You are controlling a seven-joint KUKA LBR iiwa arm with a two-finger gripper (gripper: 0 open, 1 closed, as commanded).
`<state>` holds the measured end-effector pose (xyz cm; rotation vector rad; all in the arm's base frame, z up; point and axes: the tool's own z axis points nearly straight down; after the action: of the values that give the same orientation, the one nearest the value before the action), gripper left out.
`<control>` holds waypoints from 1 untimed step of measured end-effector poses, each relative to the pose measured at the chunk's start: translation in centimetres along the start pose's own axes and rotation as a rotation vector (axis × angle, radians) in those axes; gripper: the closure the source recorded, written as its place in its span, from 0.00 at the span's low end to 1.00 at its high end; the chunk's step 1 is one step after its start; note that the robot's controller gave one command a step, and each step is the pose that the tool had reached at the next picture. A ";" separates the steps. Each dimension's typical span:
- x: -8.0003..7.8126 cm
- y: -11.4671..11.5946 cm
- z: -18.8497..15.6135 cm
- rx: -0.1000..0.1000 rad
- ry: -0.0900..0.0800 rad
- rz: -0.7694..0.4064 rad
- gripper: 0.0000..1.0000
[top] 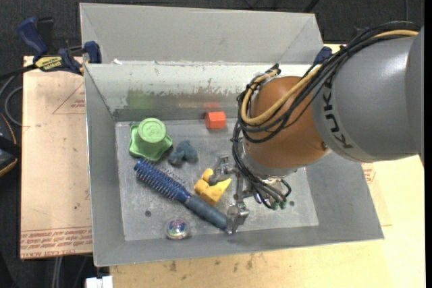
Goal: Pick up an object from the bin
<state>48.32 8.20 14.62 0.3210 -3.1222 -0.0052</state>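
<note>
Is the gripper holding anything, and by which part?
Cannot tell: the gripper sits at the handle end of the blue plastic bristled hairbrush; no clear grip shows.

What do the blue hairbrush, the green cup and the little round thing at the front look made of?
Hairbrush: likely plastic, even blue, dull sheen, moulded bristles. Green cup: probably matte plastic, uniform colour, rounded edges. Round thing: looks metallic or foil-faced, bright glints; cannot tell which.

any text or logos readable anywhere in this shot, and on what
"KUK": black letters running up the side of the robot's big grey arm link; a further letter seems hidden under the cables.
Loose things in the grey metal bin: no lettering can be read on any of them.
</note>
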 end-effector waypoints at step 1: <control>-3.6 4.2 5.1 0.002 -0.003 -0.124 0.00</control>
<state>51.00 13.08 9.49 0.5146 -3.0995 -0.0035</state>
